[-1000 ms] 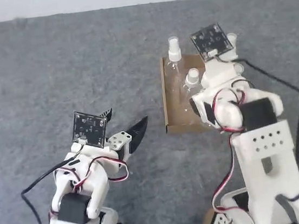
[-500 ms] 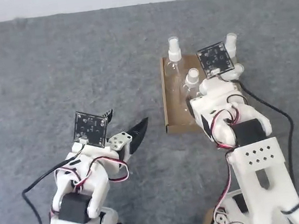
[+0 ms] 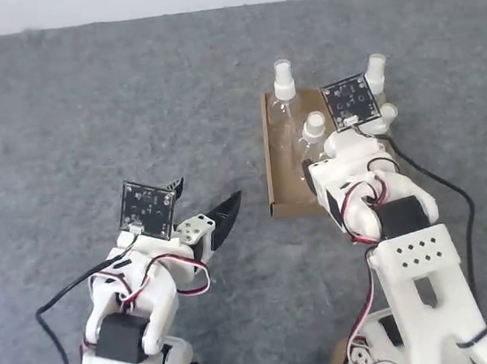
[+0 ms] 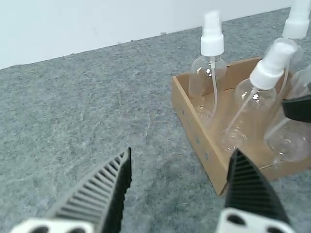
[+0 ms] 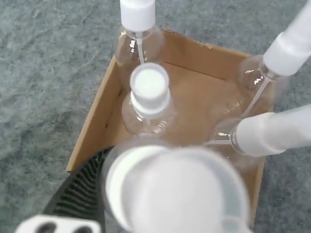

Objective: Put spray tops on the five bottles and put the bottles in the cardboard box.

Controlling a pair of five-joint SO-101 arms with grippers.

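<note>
The cardboard box (image 3: 267,152) lies right of centre on the grey felt. Inside stand clear bottles with white spray tops (image 3: 284,79) (image 3: 314,124) (image 3: 375,68) (image 3: 386,116). My right gripper (image 5: 165,199) hangs over the box's near end, shut on one more spray-topped bottle (image 5: 180,189); one ridged black finger (image 5: 77,194) curves round its glass. My left gripper (image 3: 203,200) hangs in the air, left of the box, open with nothing between its fingers. Its wrist view shows the box wall (image 4: 194,128) and bottles (image 4: 209,73) (image 4: 248,111) beyond the fingertips (image 4: 114,182).
Grey felt covers the table, with wide bare floor left of and behind the box. A pale wall edges the far side. Cables trail from both arm bases near the front.
My right arm has drawn back toward its base and sunk over the box with the bottle. The left arm has stayed still.
</note>
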